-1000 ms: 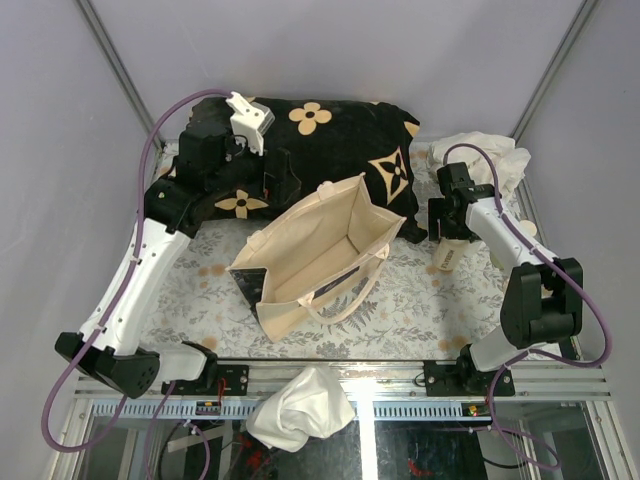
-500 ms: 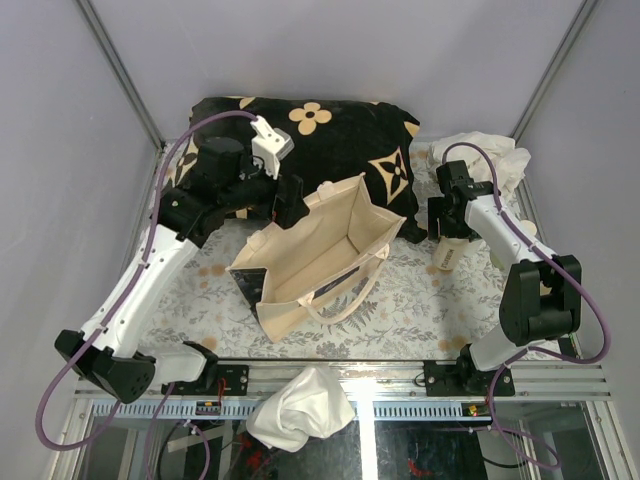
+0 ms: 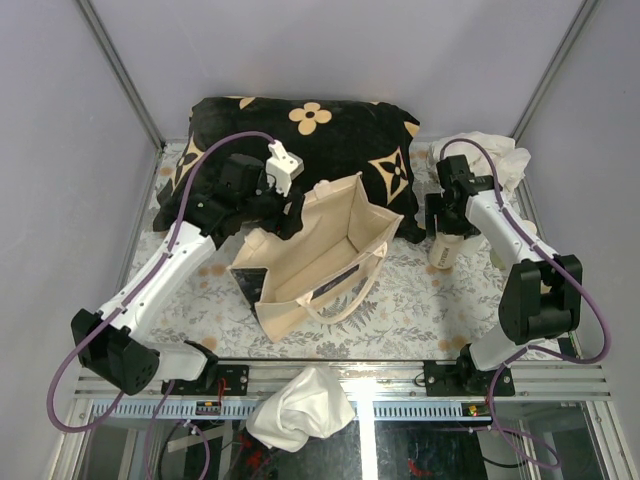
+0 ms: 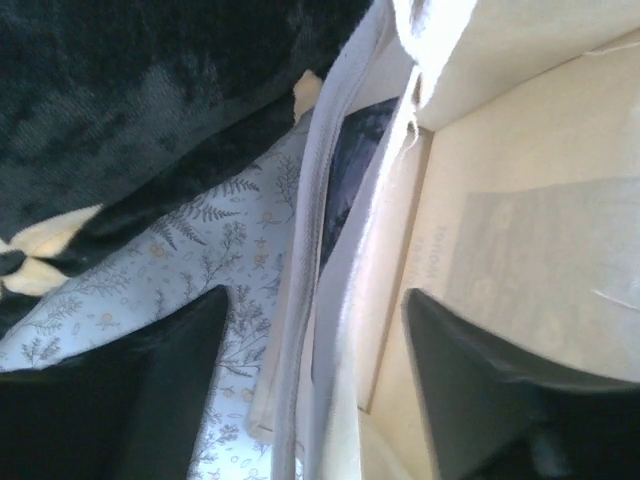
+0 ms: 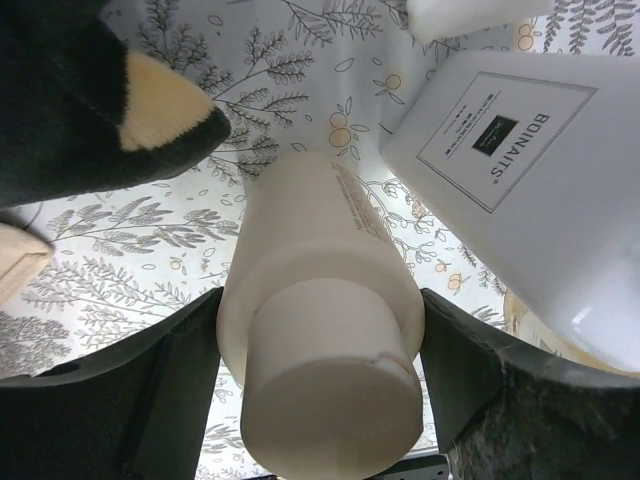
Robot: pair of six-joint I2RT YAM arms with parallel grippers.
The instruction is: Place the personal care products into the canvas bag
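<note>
The cream canvas bag (image 3: 320,250) stands open in the middle of the floral mat, a dark print on its left side. My left gripper (image 3: 289,208) is open at the bag's far-left rim. In the left wrist view (image 4: 315,300) its jaws straddle the bag's wall (image 4: 345,260), one finger outside and one inside. My right gripper (image 3: 446,218) is shut on a cream bottle (image 3: 440,250) to the right of the bag. In the right wrist view (image 5: 320,300) both fingers press the bottle (image 5: 310,220) just below its cap. A white labelled bottle (image 5: 520,170) stands beside it.
A black cushion with tan flowers (image 3: 340,140) lies behind the bag and touches it. A white cloth (image 3: 490,155) is bunched at the back right. Another white cloth (image 3: 300,405) hangs over the front rail. Grey walls close in the left, right and back.
My left gripper has swung from over the cushion down and right to the bag's far-left rim. My right gripper has shifted slightly and the cream bottle now stands more upright.
</note>
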